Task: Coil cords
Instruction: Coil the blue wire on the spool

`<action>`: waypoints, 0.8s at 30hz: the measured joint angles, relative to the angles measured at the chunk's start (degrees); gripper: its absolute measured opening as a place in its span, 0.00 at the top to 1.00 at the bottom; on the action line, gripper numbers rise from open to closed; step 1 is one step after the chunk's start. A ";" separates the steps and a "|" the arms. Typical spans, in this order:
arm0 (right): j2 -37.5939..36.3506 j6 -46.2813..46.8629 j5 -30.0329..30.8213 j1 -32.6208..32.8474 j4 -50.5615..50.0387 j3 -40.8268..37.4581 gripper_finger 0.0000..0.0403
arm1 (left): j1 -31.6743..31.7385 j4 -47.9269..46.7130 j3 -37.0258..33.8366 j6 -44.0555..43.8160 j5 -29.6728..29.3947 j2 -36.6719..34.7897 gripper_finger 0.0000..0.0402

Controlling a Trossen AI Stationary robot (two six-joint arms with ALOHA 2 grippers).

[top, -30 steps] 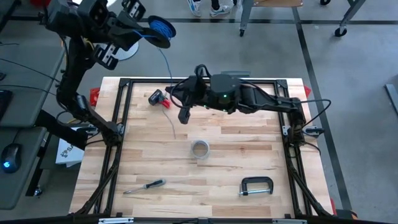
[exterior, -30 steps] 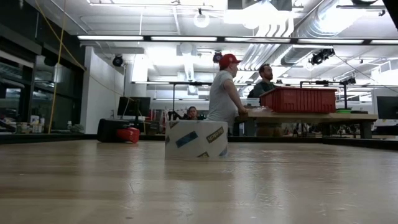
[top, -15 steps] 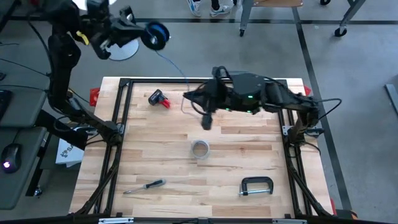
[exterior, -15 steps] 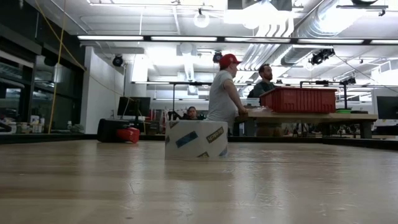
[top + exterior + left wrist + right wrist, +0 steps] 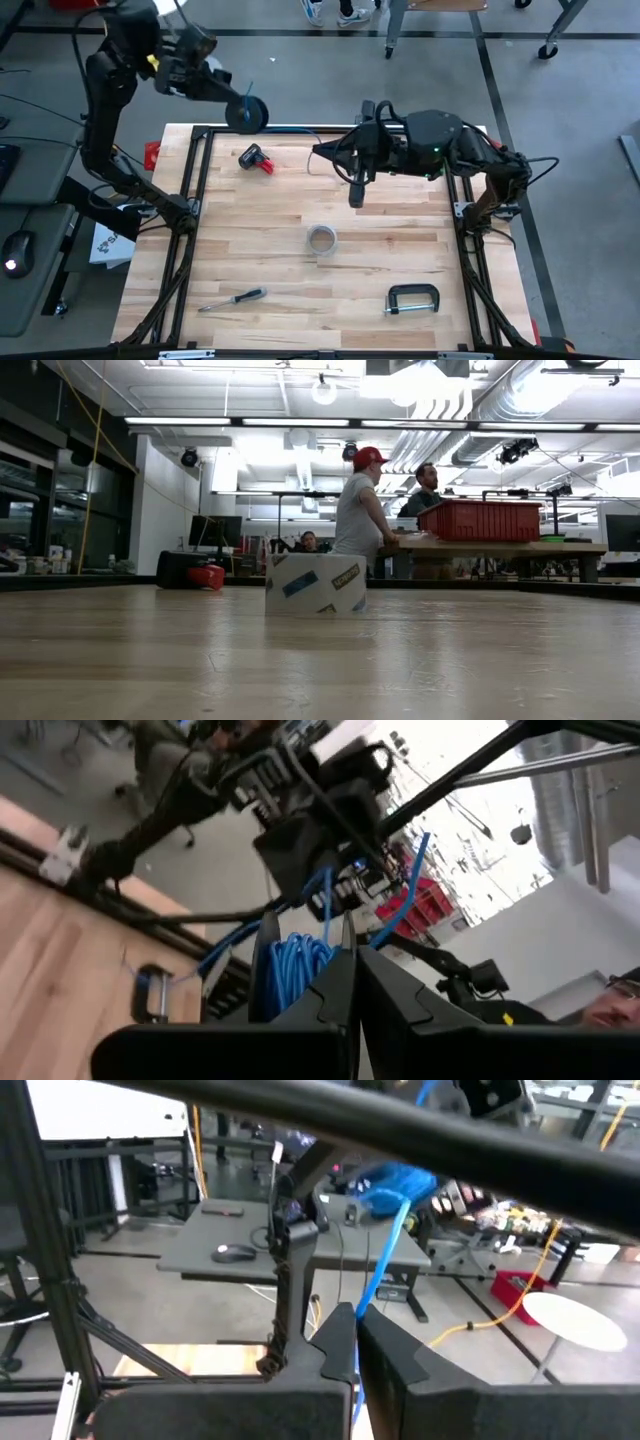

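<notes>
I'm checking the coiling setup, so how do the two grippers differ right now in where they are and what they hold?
The left gripper is at the table's far left corner, while the right gripper is over the middle of the far half. The left is shut on the coil of blue cord; the right is shut on the straight run of that cord. Both are shut, on the same cord.

The wooden surface [image 5: 400, 240] carries a tape roll [image 5: 321, 239] at its middle, a red-black tool [image 5: 257, 159] near the far left corner, a screwdriver [image 5: 232, 299] and a clamp [image 5: 413, 298] toward the near edge.
</notes>
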 joint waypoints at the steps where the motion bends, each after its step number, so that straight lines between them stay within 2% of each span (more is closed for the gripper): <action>1: 0.00 -0.39 -0.48 0.00 0.33 0.00 1.00 | -0.52 -0.94 0.02 0.37 -0.07 0.22 0.99; 8: 0.12 -1.39 -1.72 -0.13 0.72 0.00 1.00 | -6.38 -1.67 0.00 -0.62 -0.48 3.15 0.99; 19: 0.15 -1.56 -1.71 -2.43 1.03 0.00 1.00 | -18.08 0.91 0.00 -1.49 2.03 8.23 0.99; 24: 0.51 -1.43 -1.86 -3.38 3.58 0.00 1.00 | -21.95 9.07 0.00 -4.65 3.44 10.80 0.99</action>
